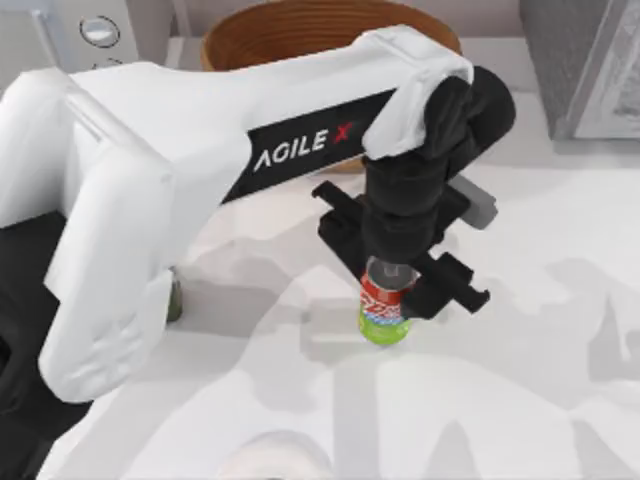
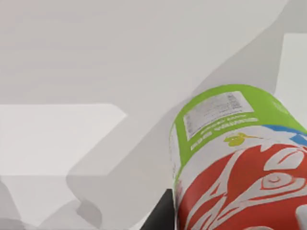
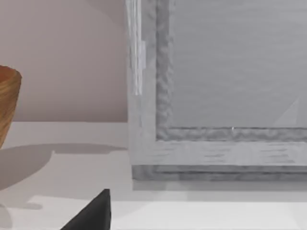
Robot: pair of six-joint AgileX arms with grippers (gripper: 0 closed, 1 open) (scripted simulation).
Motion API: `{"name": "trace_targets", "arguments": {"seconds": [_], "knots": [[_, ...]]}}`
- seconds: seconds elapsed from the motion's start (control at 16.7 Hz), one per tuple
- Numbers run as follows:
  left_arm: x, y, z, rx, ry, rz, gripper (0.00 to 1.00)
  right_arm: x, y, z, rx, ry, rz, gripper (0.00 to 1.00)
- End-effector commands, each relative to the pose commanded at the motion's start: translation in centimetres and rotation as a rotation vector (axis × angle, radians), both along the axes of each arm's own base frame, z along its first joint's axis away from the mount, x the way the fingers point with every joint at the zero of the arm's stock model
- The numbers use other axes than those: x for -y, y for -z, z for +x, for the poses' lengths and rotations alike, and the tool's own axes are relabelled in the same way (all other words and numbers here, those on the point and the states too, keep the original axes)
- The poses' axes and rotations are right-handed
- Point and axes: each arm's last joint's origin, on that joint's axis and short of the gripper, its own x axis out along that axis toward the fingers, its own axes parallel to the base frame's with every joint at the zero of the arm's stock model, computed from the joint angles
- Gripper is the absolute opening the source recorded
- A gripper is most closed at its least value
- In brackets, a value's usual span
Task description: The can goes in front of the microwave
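Top view: left gripper (image 1: 392, 285) clamps the upright can (image 1: 384, 310); wooden bowl (image 1: 240, 40) behind, contents hidden.

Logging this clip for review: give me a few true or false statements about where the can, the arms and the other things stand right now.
1. The left gripper is closed around the can. True.
2. The can lies on its side on the table. False: it stands upright under the gripper.
3. A wooden bowl sits at the back of the table. True.
4. The can is inside the bowl. False: it is on the open table, nearer than the bowl.
5. The microwave is at the back left corner. True.
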Motion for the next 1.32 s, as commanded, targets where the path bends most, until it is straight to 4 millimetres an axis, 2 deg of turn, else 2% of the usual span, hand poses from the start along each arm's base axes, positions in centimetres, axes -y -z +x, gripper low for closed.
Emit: {"name": "trace_targets", "arguments": {"seconds": [0.3, 0.6, 0.66, 0.78, 0.9, 0.96, 1.08, 1.2, 1.32], "knots": [[0.0, -3.3, 0.0, -0.001, -0.001, 0.002, 0.0, 0.0, 0.0, 0.0, 0.0, 0.0, 0.0, 1.0], [-0.1, -3.3, 0.1, -0.002, -0.001, 0.003, 0.0, 0.0, 0.0, 0.0, 0.0, 0.0, 0.0, 1.0], [-0.5, -3.9, 0.4, 0.004, -0.003, -0.009, 0.0, 0.0, 0.0, 0.0, 0.0, 0.0, 0.0, 1.0], [-2.7, -6.4, 1.7, 0.035, -0.018, -0.061, 0.0, 0.0, 0.0, 0.0, 0.0, 0.0, 0.0, 1.0], [-6.7, -10.0, 3.5, 0.091, -0.059, -0.13, 0.0, 0.0, 0.0, 0.0, 0.0, 0.0, 0.0, 1.0], [-9.5, -12.0, 4.5, 0.128, -0.092, -0.16, 0.0, 0.0, 0.0, 0.0, 0.0, 0.0, 0.0, 1.0], [-16.2, -15.3, 6.2, 0.208, -0.19, -0.198, 0.0, 0.0, 0.0, 0.0, 0.0, 0.0, 0.0, 1.0], [-23.7, -17.2, 7.4, 0.269, -0.323, -0.194, 0.0, 0.0, 0.0, 0.0, 0.0, 0.0, 0.0, 1.0], [-30.6, -17.6, 7.9, 0.298, -0.464, -0.159, 0.0, 0.0, 0.0, 0.0, 0.0, 0.0, 0.0, 1.0]]}}
